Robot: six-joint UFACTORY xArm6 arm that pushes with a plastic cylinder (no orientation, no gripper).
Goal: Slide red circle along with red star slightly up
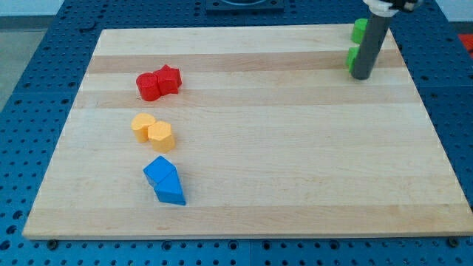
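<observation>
A: Where are the task's blocks seen?

B: The red circle (148,86) and the red star (169,78) are found touching each other in the upper left part of the wooden board (281,170), the star just to the view's right of the circle and slightly higher.

A: And the rod?

B: My tip (361,76) is set down at the view's top right, well apart from the red pair. No fingers are carried by this arm, so nothing is held; only a plain dark rod is shown. Two green blocks are partly hidden behind it: one green block (358,30) near the board's top edge, another green block (352,58) just beside the tip on its left. Their shapes cannot be told.

A: What else is laid on the board?

B: Below the red pair, a yellow heart (143,126) and a yellow hexagon (161,136) are seen touching. Lower still, a blue cube (160,172) and a blue triangle (171,192) are pressed together.
</observation>
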